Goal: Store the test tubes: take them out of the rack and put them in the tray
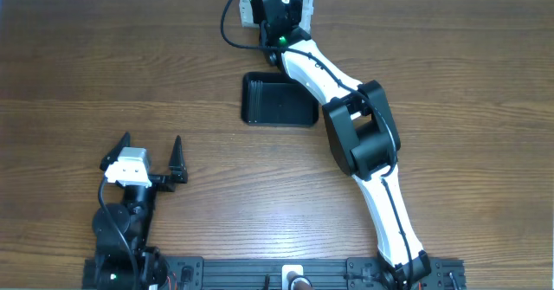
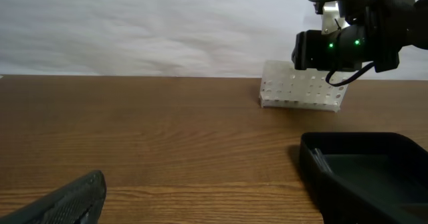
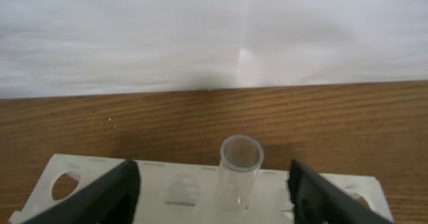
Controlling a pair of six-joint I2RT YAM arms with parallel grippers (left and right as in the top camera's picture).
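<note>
Rack (image 1: 245,9) sits at 12 o'clock in the top view, with the right arm (image 1: 333,78) stretched up over it. The black tray (image 1: 260,99) is just short of it, near the middle. Left gripper (image 1: 151,143) is parked down at 8 o'clock, well apart from everything, fingers spread wide.

Left wrist view: rack at 1 o'clock, tray at 4 o'clock with something thin and clear maybe lying inside, can't really tell. The right arm's wrist hangs right above the rack.

Right wrist view: right gripper (image 3: 214,177) has its fingers apart on either side of one clear test tube (image 3: 239,167) standing upright in the rack, not touching it yet.

Where I'd worry: the tube looks a bit closer to one finger, so if they close like this that finger probably hits first and tips the tube against its hole. The tube could then bind and drag the light rack up with it. Smooth clear tube also looks slippery.

Surface is a brown wood-grain tabletop (image 1: 86,65), plain white wall (image 2: 134,23) behind it.
</note>
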